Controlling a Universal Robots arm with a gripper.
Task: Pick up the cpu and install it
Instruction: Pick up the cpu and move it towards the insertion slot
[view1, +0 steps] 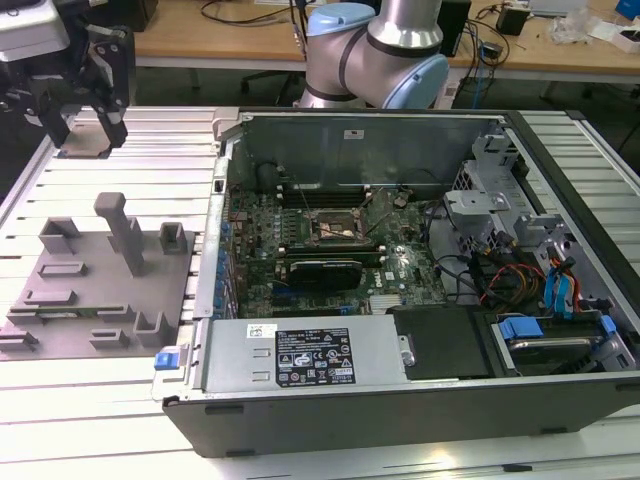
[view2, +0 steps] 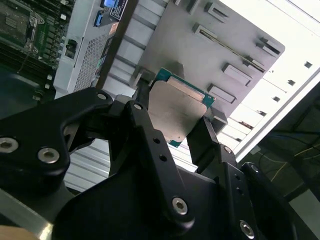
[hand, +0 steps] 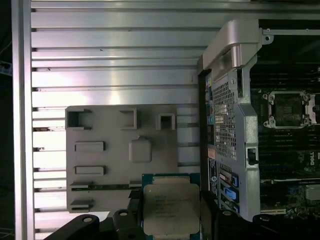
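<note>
Field notes. In the first wrist view the cpu (hand: 171, 210) is seen clamped by its edges in the gripper (hand: 171, 216), silver lid outward, held clear above the grey fixture plate (hand: 112, 165). In the exterior view the gripper (view1: 87, 125) is hung beyond that plate, toward the exterior view's left, well apart from the open socket (view1: 335, 228) inside the computer case (view1: 400, 420). Bare slats of the table (view1: 100, 400) are left between plate and case wall.
</note>
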